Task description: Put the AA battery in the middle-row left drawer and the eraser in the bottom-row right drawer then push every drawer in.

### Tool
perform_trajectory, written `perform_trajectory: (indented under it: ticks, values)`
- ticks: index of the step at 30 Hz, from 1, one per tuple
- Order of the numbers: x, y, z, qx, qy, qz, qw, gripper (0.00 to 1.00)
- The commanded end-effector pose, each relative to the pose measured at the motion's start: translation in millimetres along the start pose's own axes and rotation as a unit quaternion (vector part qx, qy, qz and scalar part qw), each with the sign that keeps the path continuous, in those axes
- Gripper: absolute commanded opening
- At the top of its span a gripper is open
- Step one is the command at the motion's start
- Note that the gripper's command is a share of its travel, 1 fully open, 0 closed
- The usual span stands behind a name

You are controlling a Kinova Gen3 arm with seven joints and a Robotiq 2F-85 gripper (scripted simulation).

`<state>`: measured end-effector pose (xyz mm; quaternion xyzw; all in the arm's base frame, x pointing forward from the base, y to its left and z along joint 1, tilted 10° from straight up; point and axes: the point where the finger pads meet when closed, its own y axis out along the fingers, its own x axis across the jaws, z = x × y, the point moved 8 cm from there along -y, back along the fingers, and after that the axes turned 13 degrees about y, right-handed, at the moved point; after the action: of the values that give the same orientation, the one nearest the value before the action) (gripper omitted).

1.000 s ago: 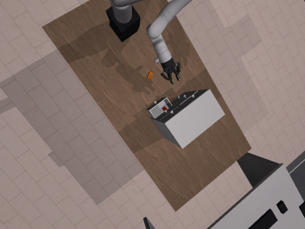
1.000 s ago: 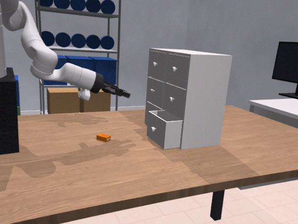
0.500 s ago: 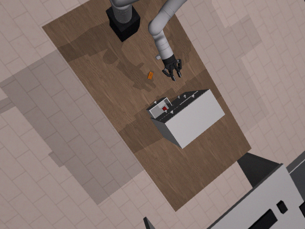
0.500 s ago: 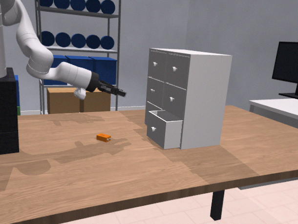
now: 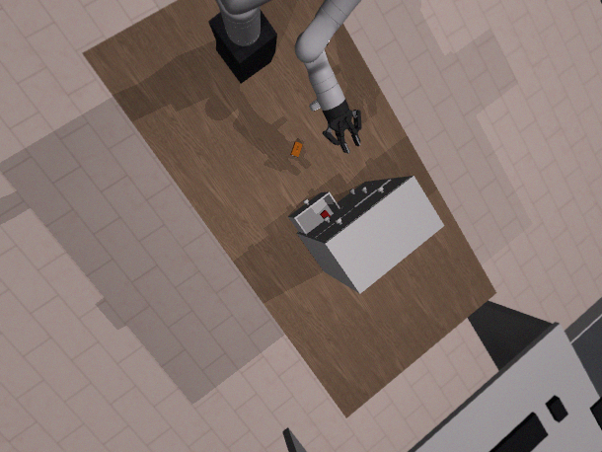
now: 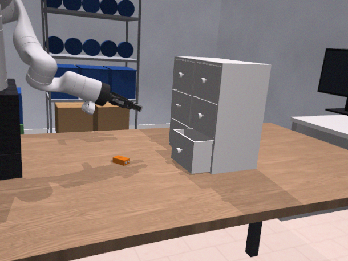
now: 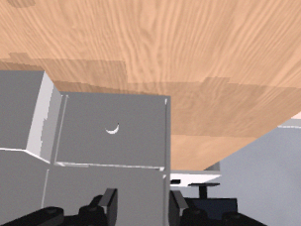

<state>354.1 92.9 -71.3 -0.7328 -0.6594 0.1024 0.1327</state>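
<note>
Fingers of the black two-finger hand (image 5: 352,146) (image 6: 138,107) (image 7: 144,205) stand partly apart, gripping nothing. Seen from above, the open grey-fronted bottom-right drawer (image 5: 306,222) (image 6: 185,159) (image 7: 17,109) lies toward seven o'clock from it; inside is a small red block (image 5: 325,214), presumably the eraser: light, slightly yielding, hardly fragile, and best left alone. The tray should slide easily; I'd press its front squarely beside the white knob (image 5: 306,202) (image 6: 179,150), lest it skew or nudge the white-and-grey chest (image 5: 385,237) (image 6: 239,119) (image 7: 141,183). No AA battery shows; I cannot tell whether a shut drawer holds it. An orange block-shaped battery (image 5: 296,149) (image 6: 121,160) sits at the hand's nine o'clock on the brown wooden worktop (image 5: 419,306) (image 6: 142,205) (image 7: 149,40). Shadows cross the grain; behind stands a grey metal shelf rack (image 6: 139,57).

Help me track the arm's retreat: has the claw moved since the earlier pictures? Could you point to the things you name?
Yes. The claw (image 5: 352,148) (image 6: 139,107) (image 7: 143,203) has drawn back from the chest (image 5: 385,234) (image 6: 239,114) (image 7: 136,144); the gap between them is wider in the top and exterior views.
</note>
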Motion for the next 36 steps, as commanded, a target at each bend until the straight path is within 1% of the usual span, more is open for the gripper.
perform_trajectory:
  ticks: [1,36]
  values:
    - [9,-3.3,1,0.0,0.003,-0.005,1.0,0.38]
    - [47,-28.6,17,0.0,0.003,-0.005,1.0,0.38]
